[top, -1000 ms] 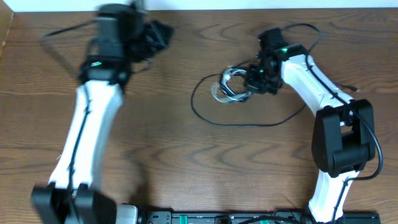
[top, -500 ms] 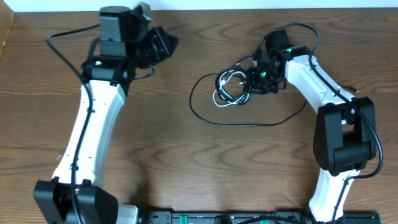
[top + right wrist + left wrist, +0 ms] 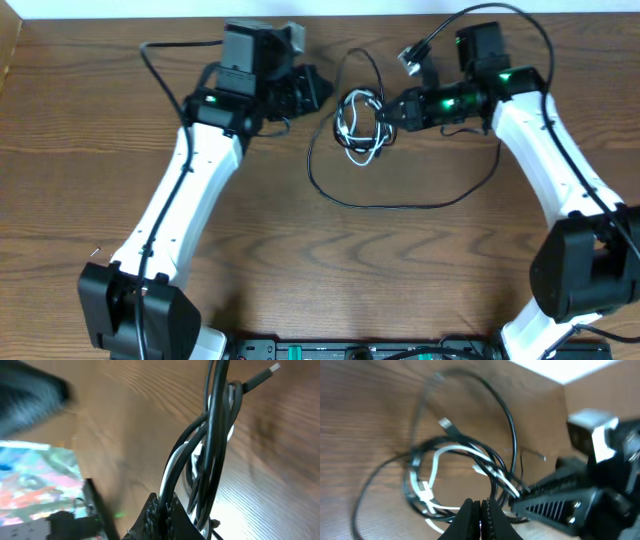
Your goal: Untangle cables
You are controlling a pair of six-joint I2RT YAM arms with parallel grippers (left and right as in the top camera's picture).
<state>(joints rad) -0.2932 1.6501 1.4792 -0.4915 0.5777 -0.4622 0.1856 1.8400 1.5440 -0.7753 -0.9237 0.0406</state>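
A tangle of thin black and white cables [image 3: 362, 122] hangs at the back middle of the table, with a long black loop trailing across the wood. My right gripper [image 3: 392, 112] is shut on the cables at the bundle's right side; in the right wrist view the black and white strands [image 3: 210, 460] run up from the jaws [image 3: 164, 506]. My left gripper [image 3: 318, 90] is shut and empty, just left of the bundle. In the left wrist view its closed tips [image 3: 481, 510] sit in front of the cables [image 3: 455, 460], with the right gripper at lower right.
The long black cable loop [image 3: 400, 203] curves across the table's middle. A plug end [image 3: 410, 52] sticks up near the right arm. The table's back edge [image 3: 330, 14] runs close behind both grippers.
My left arm has swung right, up to the bundle. My right gripper has lifted the cables and moved them back and slightly left.
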